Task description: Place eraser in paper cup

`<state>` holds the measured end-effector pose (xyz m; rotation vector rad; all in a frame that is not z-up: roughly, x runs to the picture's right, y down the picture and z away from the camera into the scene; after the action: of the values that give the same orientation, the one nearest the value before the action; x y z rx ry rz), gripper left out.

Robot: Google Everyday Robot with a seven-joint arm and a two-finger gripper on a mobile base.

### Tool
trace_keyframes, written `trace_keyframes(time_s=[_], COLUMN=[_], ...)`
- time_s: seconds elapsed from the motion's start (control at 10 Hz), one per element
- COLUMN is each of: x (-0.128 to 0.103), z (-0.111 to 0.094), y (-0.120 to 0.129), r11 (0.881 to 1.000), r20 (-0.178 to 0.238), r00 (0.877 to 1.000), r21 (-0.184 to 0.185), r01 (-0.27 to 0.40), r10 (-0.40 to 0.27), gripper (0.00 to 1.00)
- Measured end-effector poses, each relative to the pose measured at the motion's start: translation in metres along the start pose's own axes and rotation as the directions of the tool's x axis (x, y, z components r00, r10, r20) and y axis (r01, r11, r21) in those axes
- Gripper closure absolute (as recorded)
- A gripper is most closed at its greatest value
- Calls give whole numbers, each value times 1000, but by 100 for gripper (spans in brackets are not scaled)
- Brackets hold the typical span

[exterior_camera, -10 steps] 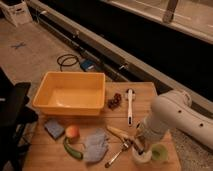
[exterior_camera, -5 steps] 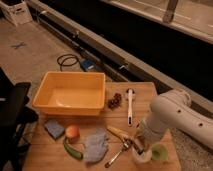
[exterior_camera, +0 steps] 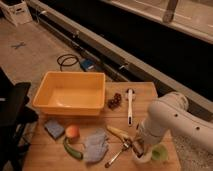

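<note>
Gripper (exterior_camera: 136, 146) is sitting clenched right over the paper cup (exterior_camera: 141, 157) at the table's (exterior_camera: 45, 152) near right edge; eraser isn't visible, can't tell if it's held. Green cup (exterior_camera: 160, 152) just beside. Yellow bin (exterior_camera: 70, 93) further back.

1. Your white arm (exterior_camera: 170, 117) comes in from the right side and bends down toward the near right corner of the table.
2. Your gripper (exterior_camera: 137, 148) is at the low end of the arm and points downward.
3. Your gripper's fingers are closed together; you cannot tell if they hold anything.
</note>
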<state>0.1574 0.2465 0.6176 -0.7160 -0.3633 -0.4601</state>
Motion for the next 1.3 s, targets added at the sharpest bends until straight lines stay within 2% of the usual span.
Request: trace_keyframes(time_s=[0.5, 0.6, 0.7, 0.9, 1.0, 1.1, 1.3], x=[-14, -14, -14, -10, -9, -7, -5], z=[25, 28, 30, 32, 32, 32, 32], y=[2, 3, 4, 6, 7, 8, 8], r11=[999, 998, 998, 996, 996, 996, 995], r20=[35, 33, 26, -17, -26, -37, -45], r00=[999, 999, 1000, 1000, 999, 999, 998], r21=[-49, -58, -66, -82, -83, -84, -85], r01=[12, 6, -3, -27, -33, -43, -51], r10=[-10, -4, 5, 25, 30, 40, 47], gripper=[100, 95, 86, 67, 58, 52, 49])
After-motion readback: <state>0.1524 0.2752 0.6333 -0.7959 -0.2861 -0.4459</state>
